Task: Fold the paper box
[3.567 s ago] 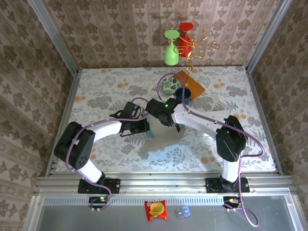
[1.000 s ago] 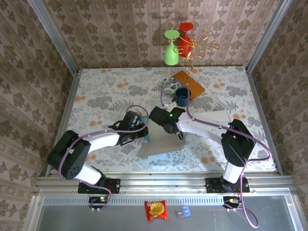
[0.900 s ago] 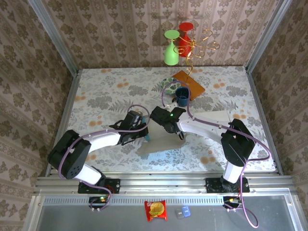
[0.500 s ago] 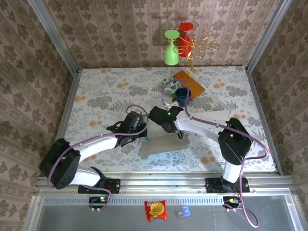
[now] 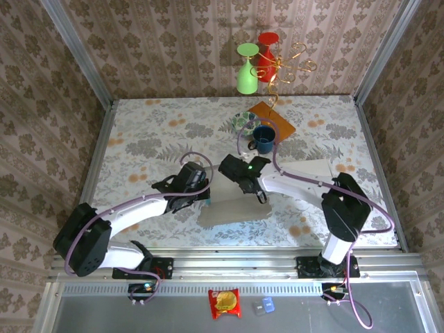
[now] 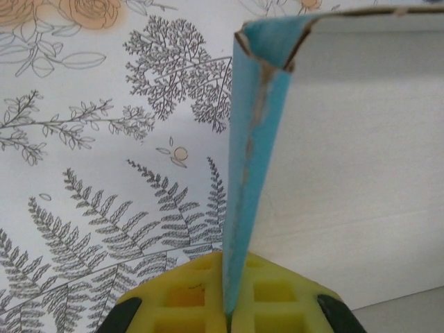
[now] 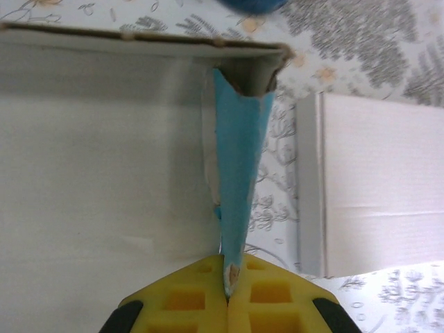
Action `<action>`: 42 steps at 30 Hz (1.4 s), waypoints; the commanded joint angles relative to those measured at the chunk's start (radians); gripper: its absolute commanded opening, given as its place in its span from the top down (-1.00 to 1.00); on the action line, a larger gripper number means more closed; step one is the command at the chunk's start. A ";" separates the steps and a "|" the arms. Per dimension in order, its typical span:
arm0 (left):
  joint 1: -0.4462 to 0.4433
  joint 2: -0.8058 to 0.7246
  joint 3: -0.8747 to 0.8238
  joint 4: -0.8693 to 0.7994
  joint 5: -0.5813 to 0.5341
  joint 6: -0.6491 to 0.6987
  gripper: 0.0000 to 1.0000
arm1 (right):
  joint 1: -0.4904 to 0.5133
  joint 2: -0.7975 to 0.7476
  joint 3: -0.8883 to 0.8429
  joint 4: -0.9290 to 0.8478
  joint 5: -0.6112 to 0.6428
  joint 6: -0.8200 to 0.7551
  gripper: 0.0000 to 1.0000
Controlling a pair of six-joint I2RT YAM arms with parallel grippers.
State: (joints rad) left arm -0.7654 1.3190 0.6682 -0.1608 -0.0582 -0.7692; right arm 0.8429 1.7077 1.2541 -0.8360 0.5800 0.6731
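Left hand (image 6: 229, 305) and right hand (image 7: 227, 286) pinch the paper box (image 5: 234, 208) on a fern-print table (image 5: 156, 132) between damask walls (image 5: 173, 48).

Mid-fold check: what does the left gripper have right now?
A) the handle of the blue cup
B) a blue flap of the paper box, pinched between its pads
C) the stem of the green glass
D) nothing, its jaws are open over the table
B: in the left wrist view, the left gripper is closed, with the blue flap of the paper box running down into the seam between its yellow pads.
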 commanded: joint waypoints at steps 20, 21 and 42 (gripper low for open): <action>-0.069 -0.007 0.052 -0.213 -0.173 0.059 1.00 | -0.103 -0.033 -0.205 0.256 -0.291 -0.035 0.65; -0.069 -0.006 0.054 -0.213 -0.174 0.060 1.00 | -0.103 -0.031 -0.210 0.261 -0.293 -0.032 0.62; -0.078 0.000 0.062 -0.216 -0.181 0.053 1.00 | -0.078 0.054 -0.122 0.043 -0.119 0.071 0.98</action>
State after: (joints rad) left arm -0.8471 1.3159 0.7105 -0.3355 -0.1928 -0.7250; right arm 0.7609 1.7233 1.1046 -0.6209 0.3210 0.7025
